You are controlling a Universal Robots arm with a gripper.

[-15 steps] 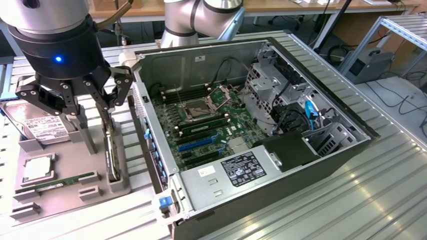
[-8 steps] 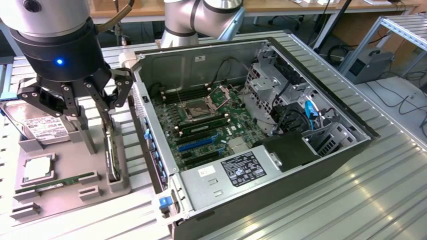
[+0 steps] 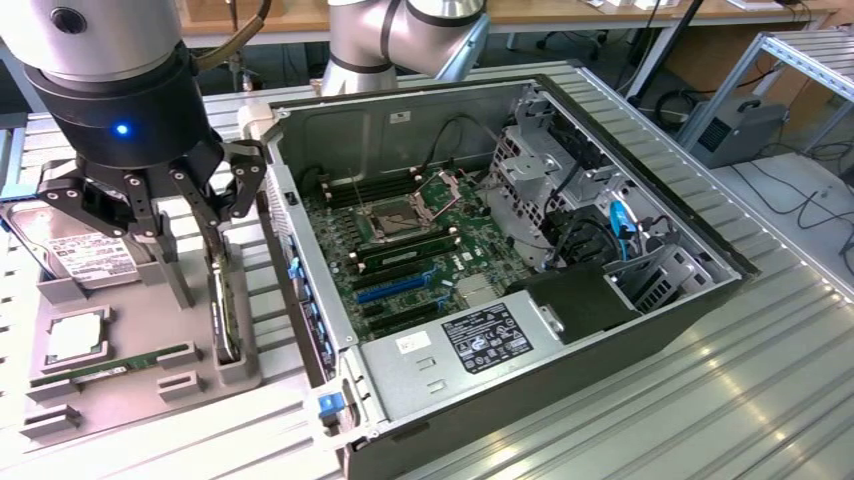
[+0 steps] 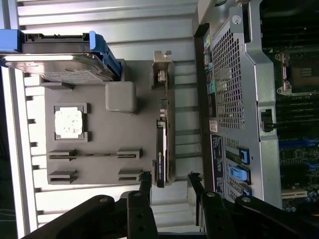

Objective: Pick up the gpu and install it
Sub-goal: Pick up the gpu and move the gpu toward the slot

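The gpu (image 3: 223,318) stands on its long edge in a slot of the grey parts holder (image 3: 127,405), just beside the open computer case (image 3: 534,250). In the wrist view the gpu (image 4: 161,149) is a thin dark card with its silver bracket (image 4: 161,74) at the far end. My gripper (image 3: 167,220) hangs above the holder, over the card's near end. Its jaws are open and nothing is between them. In the wrist view the gripper (image 4: 169,183) has one black fingertip (image 4: 145,181) on either side of the card's line.
On the grey holder (image 4: 99,134) also lie a hard drive (image 4: 55,64), a processor chip (image 4: 69,122) and a narrow memory stick (image 4: 92,155). The case's motherboard has blue expansion slots (image 3: 394,285). The case wall (image 4: 234,99) stands close beside the gpu.
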